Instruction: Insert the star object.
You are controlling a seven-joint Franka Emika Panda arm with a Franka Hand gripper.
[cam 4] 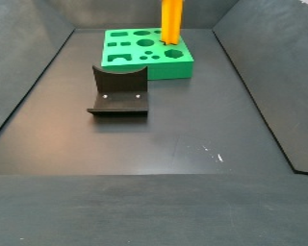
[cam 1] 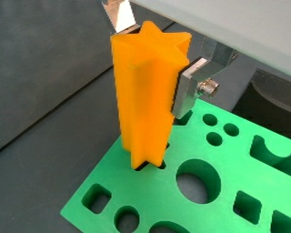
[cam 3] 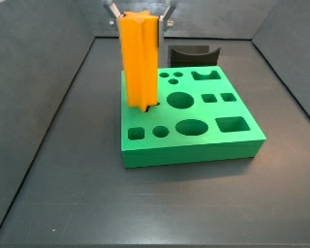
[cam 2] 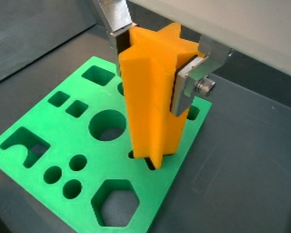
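Orange star object (cam 1: 145, 100) upright, its foot on top of a star hole of the green block (cam 3: 197, 140), gripper (cam 2: 156, 53) pinching its upper part

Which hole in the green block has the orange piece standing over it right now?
The star-shaped hole at the green block's edge, beside the big round hole. The star object, flanked by the tool's fingers, stands upright over it, not yet inserted; the others are empty.

Gripper body cut by frame edge in one side view, star object top in the other; green block (cam 1: 233, 173) cropped in wrist views.
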